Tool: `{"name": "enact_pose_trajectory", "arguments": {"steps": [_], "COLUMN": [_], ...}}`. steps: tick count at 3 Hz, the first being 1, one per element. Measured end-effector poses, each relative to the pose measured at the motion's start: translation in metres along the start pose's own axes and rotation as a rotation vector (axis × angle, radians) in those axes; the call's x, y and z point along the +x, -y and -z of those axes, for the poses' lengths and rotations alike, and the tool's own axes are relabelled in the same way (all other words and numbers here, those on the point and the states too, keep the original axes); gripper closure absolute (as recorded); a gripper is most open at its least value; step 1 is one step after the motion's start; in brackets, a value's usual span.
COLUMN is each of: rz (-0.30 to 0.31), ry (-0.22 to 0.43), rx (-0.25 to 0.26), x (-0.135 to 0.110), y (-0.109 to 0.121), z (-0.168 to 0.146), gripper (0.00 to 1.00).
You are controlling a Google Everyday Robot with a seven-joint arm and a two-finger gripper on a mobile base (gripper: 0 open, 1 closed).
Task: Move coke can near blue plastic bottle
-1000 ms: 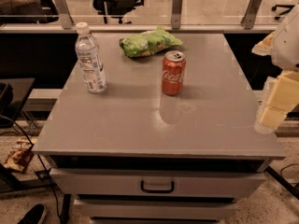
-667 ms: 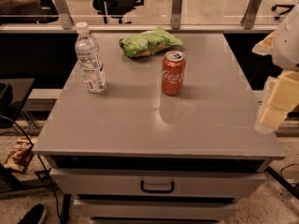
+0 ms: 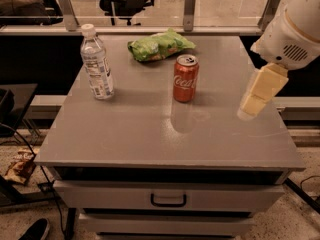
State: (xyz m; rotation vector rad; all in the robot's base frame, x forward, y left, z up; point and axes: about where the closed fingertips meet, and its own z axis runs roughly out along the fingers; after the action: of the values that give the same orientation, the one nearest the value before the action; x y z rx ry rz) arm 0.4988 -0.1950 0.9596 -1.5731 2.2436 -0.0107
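— Bench [image 3: 150, 139] edge and drawer [image 3: 168, 200] nearest. Claw [image 3: 261, 93] hangs over the right side, empty; spread or closed, can't tell.
— Coke can [image 3: 185, 78]?
— Upright mid-bench, well apart from blue plastic bottle [image 3: 96, 64] at left, green bag [image 3: 159, 45] behind. Prob. lining up an approach.
— Vs 1 s ago?
— Claw's edged in toward the can; rest unmoved.

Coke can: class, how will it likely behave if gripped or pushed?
Upright and narrow, the coke can would probably tip under a high push, then roll on its round body. Its smooth metal likely slides easily on the table. The hand hangs right of it, not touching.
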Motion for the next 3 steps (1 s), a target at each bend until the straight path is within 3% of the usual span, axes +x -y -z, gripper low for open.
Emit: {"name": "enact_pose_trajectory", "arguments": {"steps": [2,3], "rz": [-0.075,-0.084], "ry": [0.087,0.156], "rx": [-0.022,-0.033], "x": [-0.047,-0.077], "y": [0.033,0.044], "z": [-0.045,-0.070], "gripper": [0.00,0.00]}}
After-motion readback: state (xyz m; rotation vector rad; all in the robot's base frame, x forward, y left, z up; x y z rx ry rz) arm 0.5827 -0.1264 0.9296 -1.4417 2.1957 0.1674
